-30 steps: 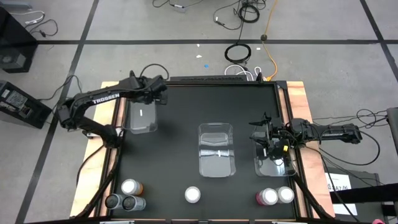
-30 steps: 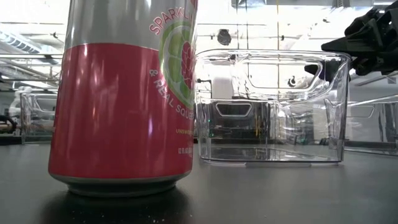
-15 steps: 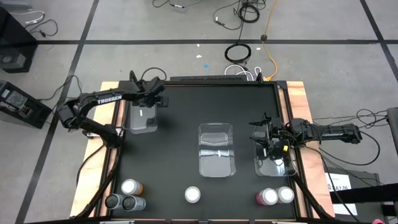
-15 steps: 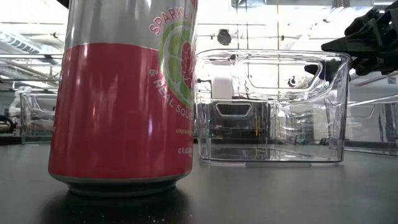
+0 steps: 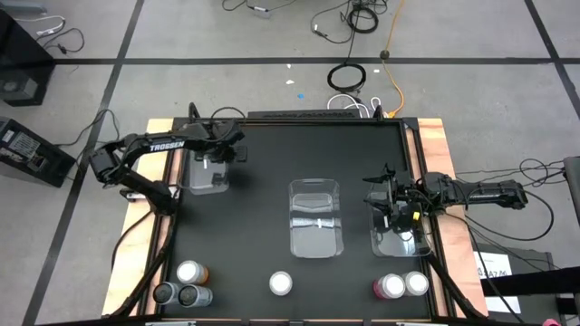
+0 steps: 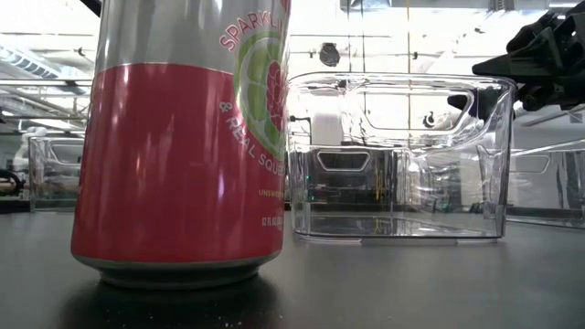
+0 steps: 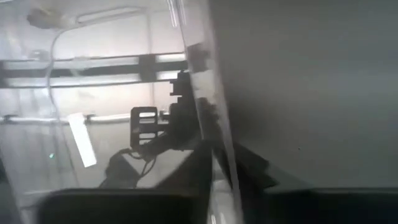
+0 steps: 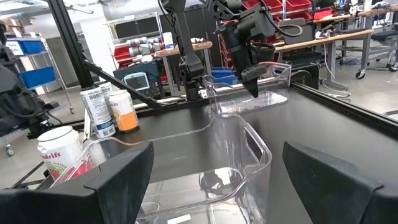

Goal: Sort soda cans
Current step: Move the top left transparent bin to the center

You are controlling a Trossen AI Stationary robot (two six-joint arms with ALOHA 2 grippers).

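Several soda cans stand upright along the table's near edge: an orange one point(image 5: 190, 272) with two silver ones point(image 5: 178, 294) at the left, a red-pink one point(image 5: 281, 283) in the middle, which fills the low view point(image 6: 178, 174), and two more point(image 5: 402, 285) at the right. Three clear bins stand on the table: left point(image 5: 207, 177), middle point(image 5: 316, 217) and right point(image 5: 399, 237). My left gripper point(image 5: 230, 156) points down, shut on the left bin's right wall. My right gripper point(image 5: 377, 203) hangs open and level above the right bin, holding nothing. My left gripper pinches the left bin's right long wall point(image 7: 214, 168), near its far end, with one finger inside the bin and one outside. The fingers come from above, pointing steeply down point(image 8: 253, 84). The bin stands flat on the table.
Black tabletop lies free between the bins and the row of cans. The middle bin point(image 6: 398, 155) stands just behind the red-pink can in the low view. Wooden borders point(image 5: 444, 154) run along the table's left and right sides, and cables lie on the floor beyond.
My left gripper has come down onto the left bin's right wall and tipped to point more steeply downward. The bin and the cans have stayed where they were.
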